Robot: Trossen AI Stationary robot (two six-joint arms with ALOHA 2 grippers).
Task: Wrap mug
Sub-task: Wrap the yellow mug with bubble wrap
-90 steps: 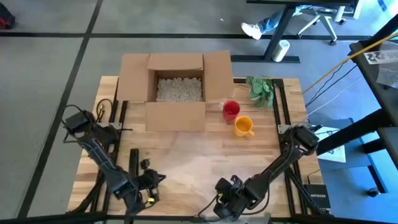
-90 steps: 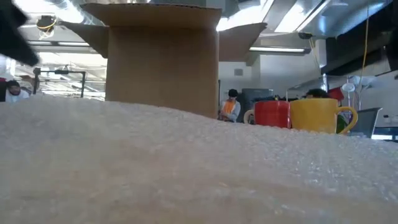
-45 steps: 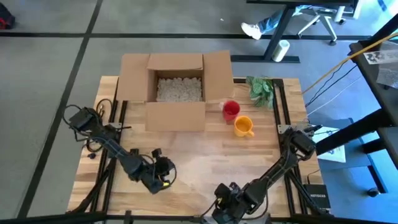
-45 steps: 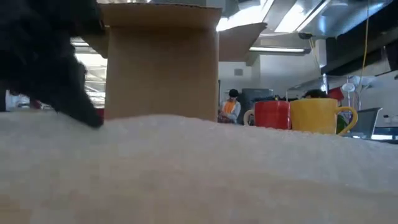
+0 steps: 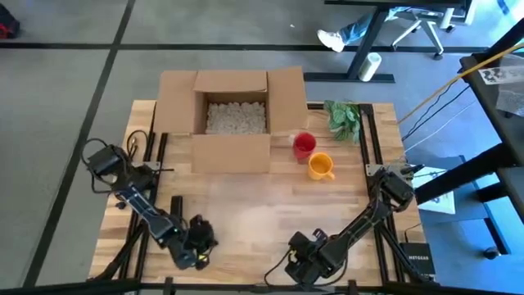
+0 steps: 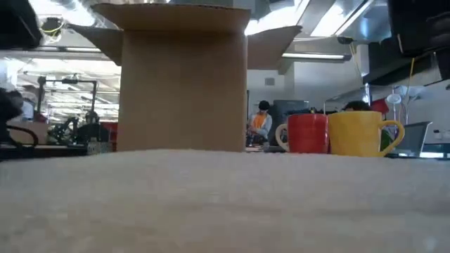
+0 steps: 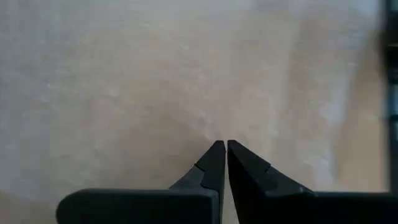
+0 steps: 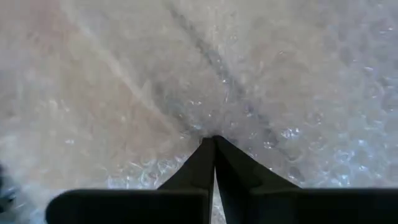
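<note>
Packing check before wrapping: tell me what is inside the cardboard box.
From above, the open cardboard box holds a layer of pale packing peanuts across its bottom. Anything buried under them is covered and cannot be seen. The red mug and yellow mug stand outside it.

Two black jointed arms, cables along them, each gripper ending in tapered matte-black fingers [image 7: 214,163].

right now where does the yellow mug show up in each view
High view: the yellow ceramic mug stands right of centre, just below the red mug.
Low view: it stands at the right, handle to the right, beside the red mug.
Left wrist view: not in it.
Right wrist view: not in it.
Shared landmark: the open cardboard box.
</note>
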